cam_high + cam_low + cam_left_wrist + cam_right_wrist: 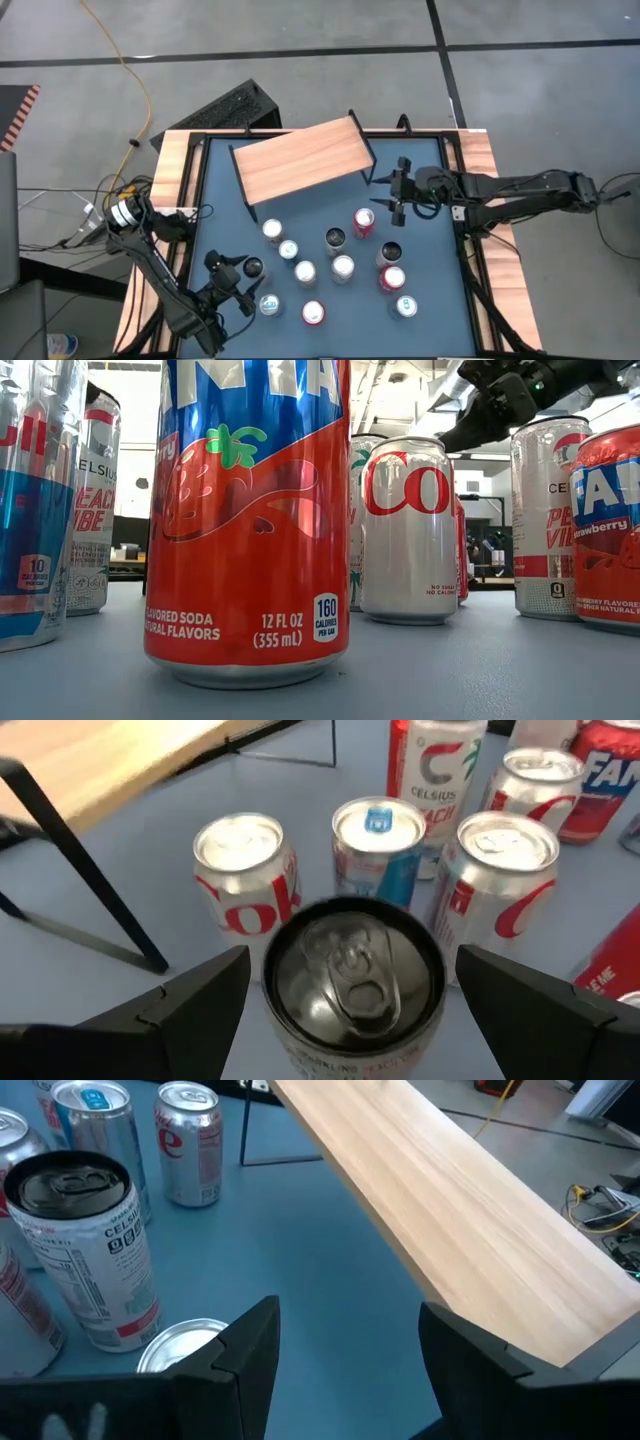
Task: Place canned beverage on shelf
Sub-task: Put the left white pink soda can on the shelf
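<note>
Fingers (pixel 200 995) of the left gripper (pixel 345 1000) stand released, flanking a dark-topped can (pixel 352 975) on the bench (pixel 225 215).
The can looks rigid, smooth, probably full and weighty; squeeze mid-wall. The right gripper (pixel 392 192), also spread and empty, hovers beside the bare shelf (pixel 300 158).

A blue-topped table (pixel 225 215) with a light wooden border carries everything here. Toward its far side stands the shelf (pixel 300 158), a light wooden board on thin black legs, set at an angle and with its top bare. In front of it a loose cluster of cans stands upright on the blue surface: a Diet Coke can (pixel 273 231), a blue-tabbed can (pixel 289 250), a black-topped Celsius can (pixel 335 239), a red strawberry Fanta can (pixel 393 280), and several more silver and red ones around them.
</note>
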